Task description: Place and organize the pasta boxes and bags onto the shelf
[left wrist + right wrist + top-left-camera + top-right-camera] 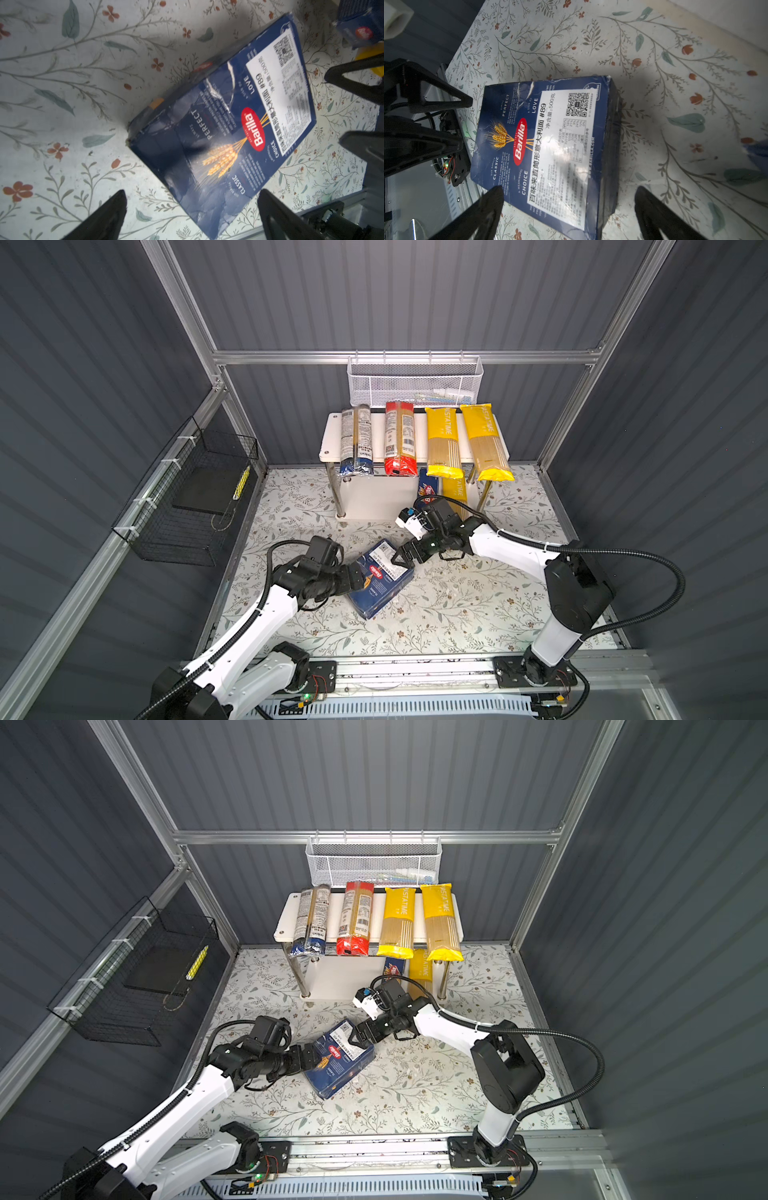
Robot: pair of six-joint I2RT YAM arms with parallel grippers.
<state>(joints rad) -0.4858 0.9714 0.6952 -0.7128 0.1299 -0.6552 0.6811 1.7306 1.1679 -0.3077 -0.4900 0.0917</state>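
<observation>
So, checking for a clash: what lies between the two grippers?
Between left gripper and right gripper: just the wide pasta box, seen in both top views.

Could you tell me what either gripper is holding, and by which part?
Nothing is held. The left gripper and the right gripper both stand open by the wide Barilla box, which lies on the table.

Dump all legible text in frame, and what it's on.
"Barilla", "PERFECT", "LOVE", "CLASSIC", "CHOICE": wide blue box.
"百味来直筒形意大利面 #89", "净含量:500克": white sticker on it.
"PASTATIME": two yellow bags on the shelf top.
Red-ended bag and dark bag labels: too small.
Slim blue box below: red logo partly hidden.
Sticker's fine print: blurred.
</observation>
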